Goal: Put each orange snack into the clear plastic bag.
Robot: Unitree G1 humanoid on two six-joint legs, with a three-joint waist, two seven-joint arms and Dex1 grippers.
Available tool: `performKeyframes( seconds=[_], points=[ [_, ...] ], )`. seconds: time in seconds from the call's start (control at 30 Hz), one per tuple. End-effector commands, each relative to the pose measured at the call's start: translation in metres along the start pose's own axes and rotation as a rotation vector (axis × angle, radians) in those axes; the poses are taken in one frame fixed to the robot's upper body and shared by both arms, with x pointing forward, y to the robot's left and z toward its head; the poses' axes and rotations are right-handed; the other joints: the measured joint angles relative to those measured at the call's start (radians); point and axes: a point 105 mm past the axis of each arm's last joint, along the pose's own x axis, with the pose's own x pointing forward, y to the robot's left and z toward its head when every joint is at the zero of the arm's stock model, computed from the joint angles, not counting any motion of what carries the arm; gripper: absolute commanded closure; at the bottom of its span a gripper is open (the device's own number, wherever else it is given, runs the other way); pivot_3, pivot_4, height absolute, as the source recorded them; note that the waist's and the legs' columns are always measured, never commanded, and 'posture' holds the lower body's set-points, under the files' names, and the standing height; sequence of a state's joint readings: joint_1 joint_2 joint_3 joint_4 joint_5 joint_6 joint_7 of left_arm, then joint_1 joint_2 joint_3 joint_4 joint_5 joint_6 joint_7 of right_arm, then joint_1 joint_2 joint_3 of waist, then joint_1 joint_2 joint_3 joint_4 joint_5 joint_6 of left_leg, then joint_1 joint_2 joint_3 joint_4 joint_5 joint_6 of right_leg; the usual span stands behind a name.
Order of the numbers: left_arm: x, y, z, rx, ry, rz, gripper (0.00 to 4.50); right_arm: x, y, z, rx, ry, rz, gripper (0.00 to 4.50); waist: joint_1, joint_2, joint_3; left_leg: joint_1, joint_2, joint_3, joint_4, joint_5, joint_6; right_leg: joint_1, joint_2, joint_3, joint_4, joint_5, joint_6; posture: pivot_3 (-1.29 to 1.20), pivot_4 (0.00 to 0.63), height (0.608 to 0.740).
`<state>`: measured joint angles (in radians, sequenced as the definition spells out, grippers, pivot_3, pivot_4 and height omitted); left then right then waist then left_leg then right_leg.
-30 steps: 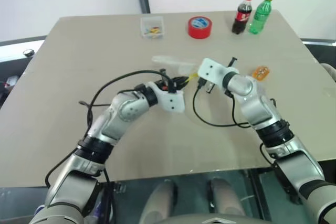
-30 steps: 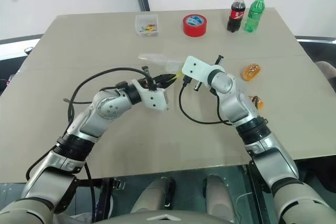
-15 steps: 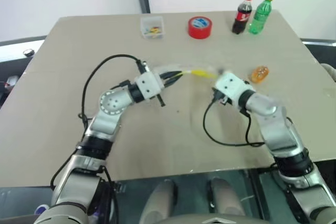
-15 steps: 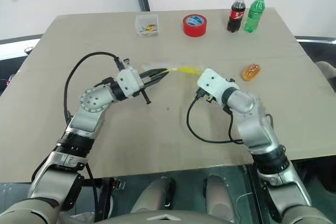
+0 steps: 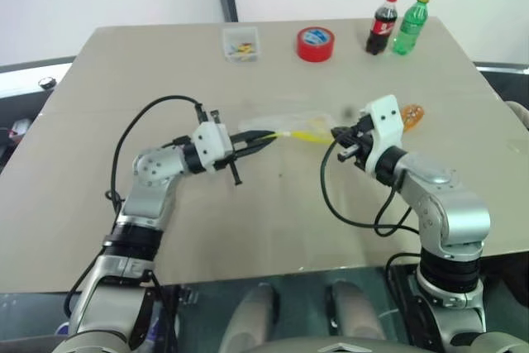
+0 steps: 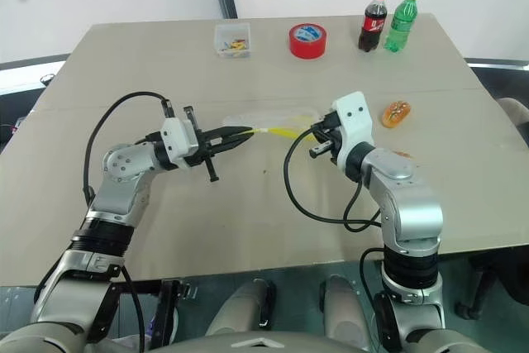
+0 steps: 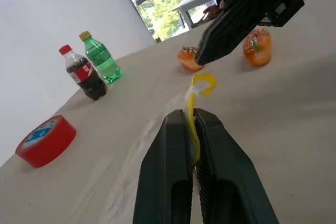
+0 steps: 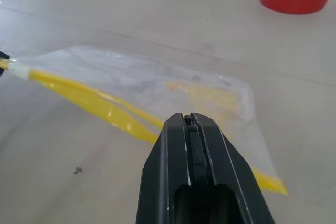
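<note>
The clear plastic bag point(image 5: 285, 121) is held by left gripper point(image 7: 192, 129) alone, jaws pinching its yellow seal strip point(image 8: 94, 104) to part the mouth beside the orange snacks point(image 7: 257, 45).

Head stereo pair looks down over whole worktop point(image 5: 99, 204); wrist cams sit low, close, along each hand, both sharing the clear plastic bag point(image 8: 173, 85).

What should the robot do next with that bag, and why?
Probably pull open the clear plastic bag: the left gripper pinches its yellow seal strip, the right gripper is shut beside it, and both orange snacks lie outside.
</note>
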<state>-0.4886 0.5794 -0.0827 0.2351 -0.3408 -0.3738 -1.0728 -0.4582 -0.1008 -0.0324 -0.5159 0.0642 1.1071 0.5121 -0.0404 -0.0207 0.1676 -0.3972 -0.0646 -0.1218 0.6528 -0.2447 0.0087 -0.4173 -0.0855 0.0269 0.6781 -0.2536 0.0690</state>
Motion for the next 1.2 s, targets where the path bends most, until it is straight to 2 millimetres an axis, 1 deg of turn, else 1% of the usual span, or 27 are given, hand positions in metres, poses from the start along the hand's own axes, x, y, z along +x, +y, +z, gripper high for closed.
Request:
performKeyframes(
  seconds=[0.03,0.13,0.4,0.5,0.7,0.87,1.0,1.03,1.07,1.1,1.13,1.17,1.2],
  points=[
    [-0.002,0.005,0.013,0.021,-0.038,0.019,4.5,0.002,0.005,0.0,0.007,-0.009,0.016,4.47,0.0,0.0,0.0,0.0,0.0,0.0,0.0,0.0,0.0,0.0,0.0,0.0,0.0,0.0,0.0,0.0,0.15,0.736],
    [-0.004,0.006,0.01,-0.011,-0.017,0.04,4.5,0.003,0.009,-0.002,0.035,-0.01,0.027,4.47,-0.001,0.0,0.0,0.0,0.0,0.0,0.0,0.0,0.0,0.0,0.0,0.0,0.0,0.0,0.0,0.0,0.15,0.736],
    [-0.006,0.009,0.008,-0.033,0.005,0.067,4.5,-0.005,0.019,0.006,0.071,-0.042,0.083,4.47,0.0,0.0,0.0,0.0,0.0,0.0,0.0,0.0,0.0,0.0,0.0,0.0,0.0,0.0,0.0,0.0,0.15,0.736],
    [-0.005,0.008,0.009,-0.03,0.0,0.062,4.5,-0.003,0.023,0.006,0.073,-0.036,0.097,4.47,-0.001,0.0,0.0,0.0,0.0,0.0,0.0,0.0,0.0,0.0,0.0,0.0,0.0,0.0,0.0,0.0,0.15,0.736],
    [-0.004,0.002,0.015,-0.026,-0.024,0.042,4.5,0.014,0.019,0.006,0.104,-0.04,0.078,4.47,-0.001,0.0,0.0,0.0,0.0,0.0,0.0,0.0,0.0,0.0,0.0,0.0,0.0,0.0,0.0,0.0,0.15,0.736],
    [-0.006,-0.012,0.019,-0.029,-0.033,-0.017,4.5,0.027,0.018,0.009,0.171,-0.065,0.083,4.47,-0.001,0.0,0.0,0.0,0.0,0.0,-0.001,0.0,0.0,0.0,0.0,0.0,0.0,0.0,0.0,0.0,0.15,0.736],
    [-0.006,-0.02,0.018,-0.062,-0.031,-0.059,4.5,0.045,0.017,0.008,0.43,-0.118,0.109,4.47,-0.001,0.0,0.0,0.0,0.0,0.0,-0.001,0.0,0.0,0.0,0.0,0.0,0.0,0.0,0.0,0.0,0.15,0.736],
    [-0.007,-0.02,0.017,-0.067,-0.029,-0.061,4.5,0.049,0.017,0.007,0.478,-0.126,0.106,4.47,-0.001,0.001,0.0,0.0,0.001,0.0,-0.001,0.0,0.0,0.0,0.0,0.0,0.0,0.0,0.0,0.0,0.15,0.736],
    [-0.007,-0.02,0.015,-0.071,-0.025,-0.06,4.5,0.053,0.013,0.007,0.488,-0.155,0.081,4.47,-0.001,0.001,0.0,0.001,0.001,0.0,-0.001,0.0,0.0,0.0,0.0,0.0,0.0,0.0,0.0,0.0,0.15,0.736],
    [-0.008,-0.019,0.014,-0.075,-0.02,-0.054,4.5,0.056,0.008,0.007,0.429,-0.171,0.026,4.47,-0.001,0.001,0.001,0.001,0.001,0.0,-0.001,0.0,0.0,0.0,0.0,0.0,0.0,0.0,0.0,0.0,0.15,0.736],
    [-0.009,-0.017,0.013,-0.076,-0.016,-0.046,4.5,0.057,0.003,0.007,0.25,-0.176,-0.041,4.47,0.0,0.001,0.001,0.0,0.0,0.001,-0.001,0.0,0.0,0.0,0.0,0.001,0.0,0.0,0.0,0.0,0.15,0.736],
    [-0.009,-0.016,0.013,-0.077,-0.013,-0.04,4.5,0.057,0.001,0.007,0.115,-0.18,-0.076,4.47,0.001,0.002,0.001,0.0,0.0,0.0,-0.001,0.0,0.0,0.0,0.0,0.001,0.0,0.0,0.0,0.0,0.15,0.736],
    [-0.01,-0.014,0.013,-0.079,-0.012,-0.032,4.5,0.057,0.0,0.006,-0.122,-0.176,-0.112,4.47,0.001,0.002,0.001,0.0,-0.001,0.001,-0.001,0.0,0.0,-0.001,-0.001,0.001,-0.001,0.0,0.0,0.0,0.15,0.736]
  ],
)
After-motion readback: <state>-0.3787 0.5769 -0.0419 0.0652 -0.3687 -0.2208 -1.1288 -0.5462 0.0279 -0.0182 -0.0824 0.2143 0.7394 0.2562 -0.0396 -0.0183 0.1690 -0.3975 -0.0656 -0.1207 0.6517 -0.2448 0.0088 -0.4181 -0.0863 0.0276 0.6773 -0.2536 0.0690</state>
